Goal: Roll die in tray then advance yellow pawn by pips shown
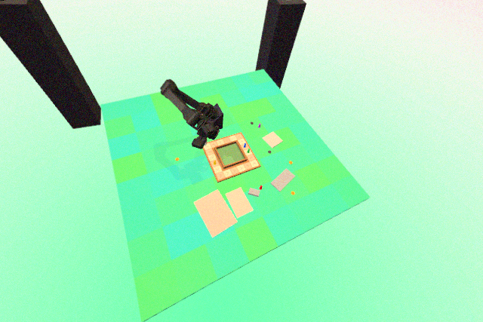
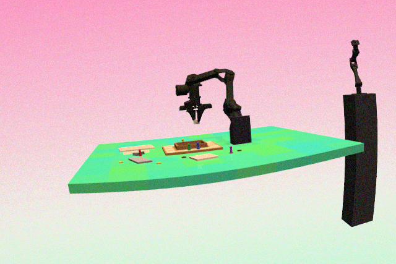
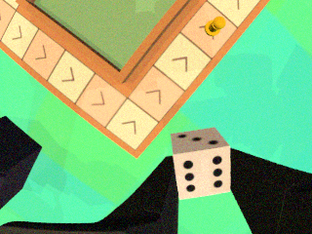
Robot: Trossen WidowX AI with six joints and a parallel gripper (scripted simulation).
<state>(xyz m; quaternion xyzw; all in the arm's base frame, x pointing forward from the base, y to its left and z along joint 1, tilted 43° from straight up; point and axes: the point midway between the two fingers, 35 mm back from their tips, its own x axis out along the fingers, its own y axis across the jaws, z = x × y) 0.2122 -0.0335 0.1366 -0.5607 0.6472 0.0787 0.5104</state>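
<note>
My gripper (image 3: 198, 159) (image 2: 196, 119) (image 1: 198, 142) is shut on the white die (image 3: 201, 168) (image 2: 196, 122) and holds it high above the table, just outside the back left corner of the game board (image 3: 132, 127) (image 1: 220, 176) (image 2: 169, 150). The die shows six pips on its top and three on one side. The tray (image 3: 117, 7) (image 1: 231, 154) (image 2: 182, 144) sits in the board's middle, ringed by arrow squares. The yellow pawn (image 3: 214, 26) (image 1: 214, 162) (image 2: 182, 140) stands on a track square along the board's left side.
A blue pawn (image 1: 244, 145) and a green pawn (image 1: 248, 151) stand on the board's right side. A red pawn (image 1: 260, 187) and a purple pawn (image 1: 259, 125) stand off the board. Flat cards (image 1: 214, 212) (image 1: 272, 139) (image 1: 282, 179) and small tokens (image 1: 176, 158) lie around. Two dark pillars (image 1: 47, 57) (image 1: 280, 34) stand at the back.
</note>
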